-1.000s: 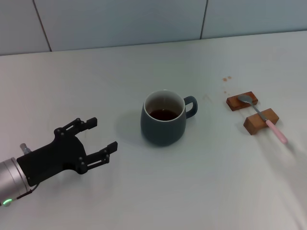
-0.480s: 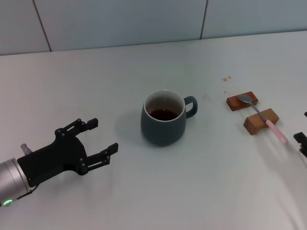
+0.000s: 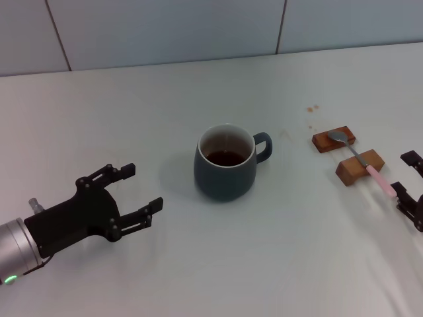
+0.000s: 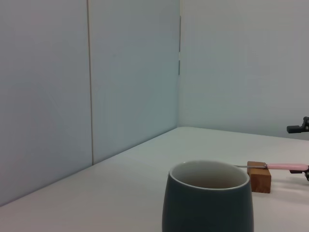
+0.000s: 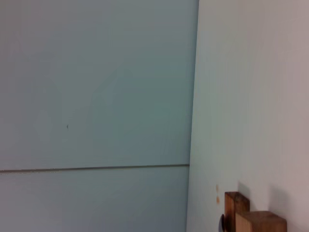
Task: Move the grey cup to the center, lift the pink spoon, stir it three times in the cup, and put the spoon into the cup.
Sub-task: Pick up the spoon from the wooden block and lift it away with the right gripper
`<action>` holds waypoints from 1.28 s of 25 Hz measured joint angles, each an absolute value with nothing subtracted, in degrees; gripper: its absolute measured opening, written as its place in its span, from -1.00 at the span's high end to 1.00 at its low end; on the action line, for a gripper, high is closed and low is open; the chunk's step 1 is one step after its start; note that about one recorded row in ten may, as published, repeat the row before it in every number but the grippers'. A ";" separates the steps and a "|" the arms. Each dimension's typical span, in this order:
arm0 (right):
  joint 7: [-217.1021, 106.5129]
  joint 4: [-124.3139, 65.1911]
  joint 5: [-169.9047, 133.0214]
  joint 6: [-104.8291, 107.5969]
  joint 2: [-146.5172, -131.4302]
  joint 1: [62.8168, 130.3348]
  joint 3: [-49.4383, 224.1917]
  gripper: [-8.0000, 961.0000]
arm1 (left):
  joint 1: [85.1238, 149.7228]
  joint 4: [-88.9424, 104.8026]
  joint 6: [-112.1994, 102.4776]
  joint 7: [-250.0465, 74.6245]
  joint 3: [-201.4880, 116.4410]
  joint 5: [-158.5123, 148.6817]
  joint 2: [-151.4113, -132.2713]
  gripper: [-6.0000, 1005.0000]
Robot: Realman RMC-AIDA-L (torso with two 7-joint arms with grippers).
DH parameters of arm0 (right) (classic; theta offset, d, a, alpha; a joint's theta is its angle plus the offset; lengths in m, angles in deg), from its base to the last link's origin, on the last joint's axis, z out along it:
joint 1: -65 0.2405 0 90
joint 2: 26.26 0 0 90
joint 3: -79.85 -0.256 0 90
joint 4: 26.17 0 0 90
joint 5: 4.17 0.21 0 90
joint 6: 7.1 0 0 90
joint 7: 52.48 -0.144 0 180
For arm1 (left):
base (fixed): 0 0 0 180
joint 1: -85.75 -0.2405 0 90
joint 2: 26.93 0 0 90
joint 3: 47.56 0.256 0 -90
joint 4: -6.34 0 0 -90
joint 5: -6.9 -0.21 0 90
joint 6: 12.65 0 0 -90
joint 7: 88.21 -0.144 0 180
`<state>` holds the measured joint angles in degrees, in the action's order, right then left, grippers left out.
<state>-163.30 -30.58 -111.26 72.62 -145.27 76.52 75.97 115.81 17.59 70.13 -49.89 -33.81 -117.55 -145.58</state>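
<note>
A matte black skeletal left gripper [image 3: 129, 193] with slim linked fingers joins a silver cylindrical wrist bearing a green light, lower left. Black right gripper [image 3: 411, 181] fingertips show at right edge.

1. The grey cup [image 3: 226, 163] stands on the table [image 3: 165, 99] at the middle of the head view, its handle pointing toward 2 o'clock, with liquid [image 3: 225, 158] inside.
2. The left gripper [image 3: 135, 193] sits at 8 o'clock from the cup, well apart from it, fingers spread toward the cup.
3. Two wooden blocks lie at 3 o'clock from the cup: the far block [image 3: 334, 139] and the near block [image 3: 359, 167], close together.
4. The pink spoon [image 3: 365, 164] lies across both blocks, bowl on the far block, handle running past the near one toward 5 o'clock.
5. The right gripper [image 3: 408, 179] is just beside the spoon's handle end, at the view's 3 o'clock edge, fingers apart.
6. Small stains [image 3: 312, 109] mark the table at 11 o'clock from the far block.
</note>
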 joint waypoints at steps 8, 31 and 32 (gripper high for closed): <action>-163.00 -29.78 -112.27 71.87 -145.35 77.03 76.07 -0.52 | 116.41 17.52 70.19 -49.89 -33.23 -117.55 -145.58 -0.67; -163.49 -28.90 -112.56 70.28 -145.35 77.11 75.86 0.17 | 116.60 17.50 70.49 -49.89 -32.37 -117.56 -145.67 -0.66; -163.50 -28.89 -112.61 70.24 -145.35 77.13 75.92 0.23 | 116.60 17.50 70.49 -49.89 -32.37 -117.56 -145.67 -0.66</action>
